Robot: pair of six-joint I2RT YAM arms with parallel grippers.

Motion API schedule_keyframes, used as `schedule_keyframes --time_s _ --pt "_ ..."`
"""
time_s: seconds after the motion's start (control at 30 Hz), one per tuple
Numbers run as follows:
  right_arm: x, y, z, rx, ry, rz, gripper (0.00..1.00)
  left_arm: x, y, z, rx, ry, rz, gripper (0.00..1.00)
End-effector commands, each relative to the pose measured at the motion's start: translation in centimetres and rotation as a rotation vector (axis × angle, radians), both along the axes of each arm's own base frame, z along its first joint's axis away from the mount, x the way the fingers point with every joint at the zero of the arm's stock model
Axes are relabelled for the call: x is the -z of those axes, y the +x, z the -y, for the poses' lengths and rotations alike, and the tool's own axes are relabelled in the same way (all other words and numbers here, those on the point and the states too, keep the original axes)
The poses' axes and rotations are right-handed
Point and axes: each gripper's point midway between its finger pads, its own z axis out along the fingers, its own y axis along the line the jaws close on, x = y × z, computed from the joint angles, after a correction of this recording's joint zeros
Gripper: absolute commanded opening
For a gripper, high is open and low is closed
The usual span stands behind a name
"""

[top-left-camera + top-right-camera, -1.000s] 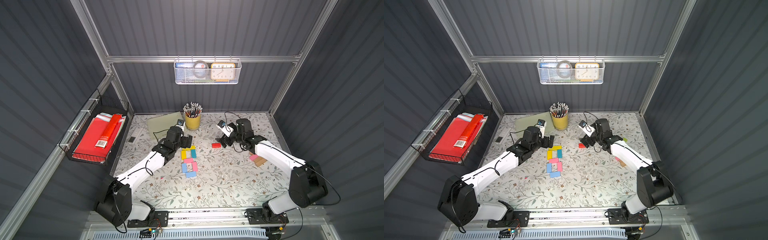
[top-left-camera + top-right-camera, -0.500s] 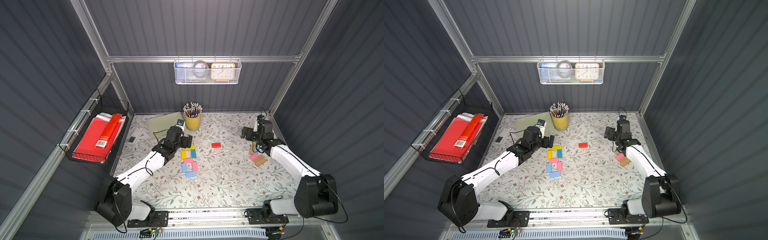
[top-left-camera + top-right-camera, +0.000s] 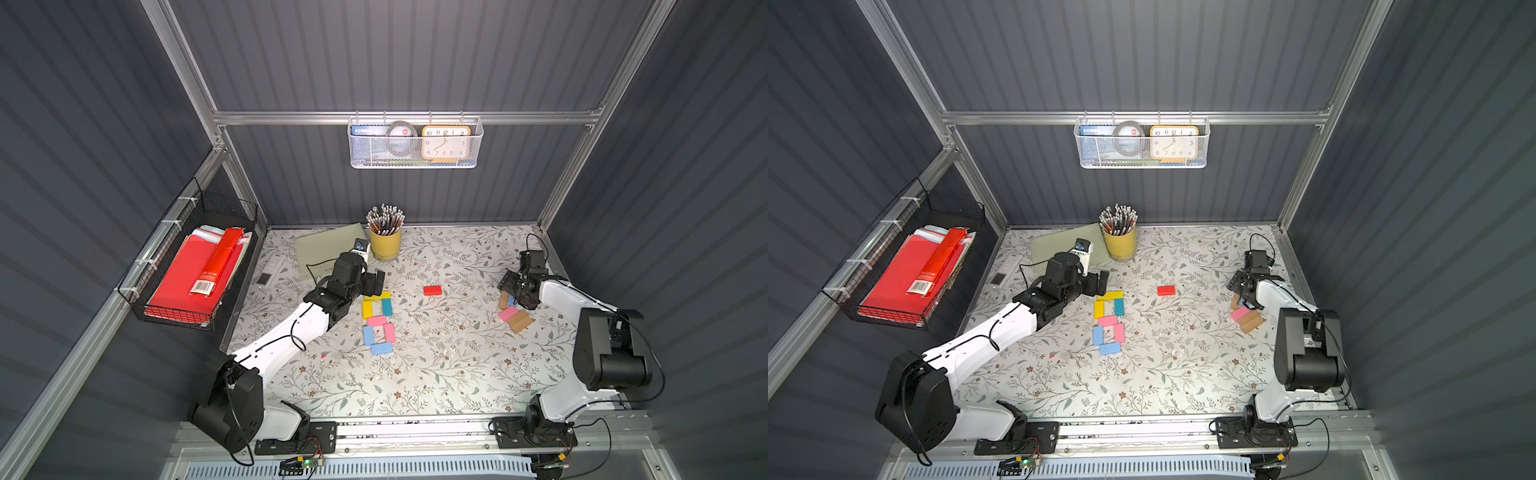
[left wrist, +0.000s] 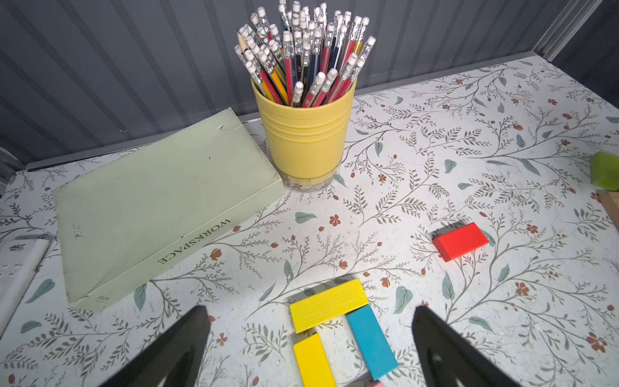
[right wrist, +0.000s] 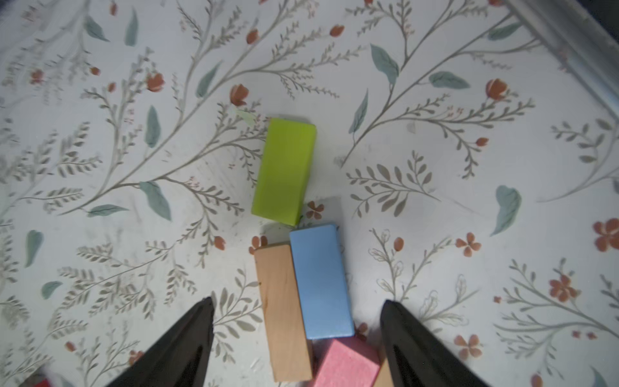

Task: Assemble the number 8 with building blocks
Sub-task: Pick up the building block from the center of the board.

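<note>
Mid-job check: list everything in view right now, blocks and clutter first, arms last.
number 8: one, seven blocks (two yellow, teal, two pink, two light blue), table centre.
red block: one, red, alone, right of the 8's top.
spare blocks: at least five, lime green, light blue, pink, tan, near the table's right edge.
pencil cup: one, yellow, back of table.
book: one, pale green, beside the cup.
white device: one, left of the book.
wall basket: one, white mesh, back wall, holding a clock and tape roll.
side basket: one, black wire, left wall, holding red folders.
left gripper: one, black, open, at the 8's top.
right gripper: one, black, open, over the spare blocks.
</note>
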Motion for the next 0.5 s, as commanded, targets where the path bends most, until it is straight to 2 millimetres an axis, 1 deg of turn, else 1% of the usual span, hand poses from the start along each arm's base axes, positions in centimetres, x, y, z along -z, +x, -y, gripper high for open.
schedule_keyframes --time_s 0.0,0.27,0.47 --pt "0.1 0.6 1.1 0.051 -0.012 -0.015 0.79 -1.3 -0.4 -0.2 0.008 -0.022 0.032 0.99" --pt "-0.8 3.5 2.9 0.084 -0.054 0.021 0.76 -1.6 -0.5 -0.3 0.008 -0.023 0.037 0.99" --pt "0.0 5.4 3.2 0.077 -0.065 0.002 0.71 -1.4 -0.5 -0.3 0.009 -0.021 0.032 0.99"
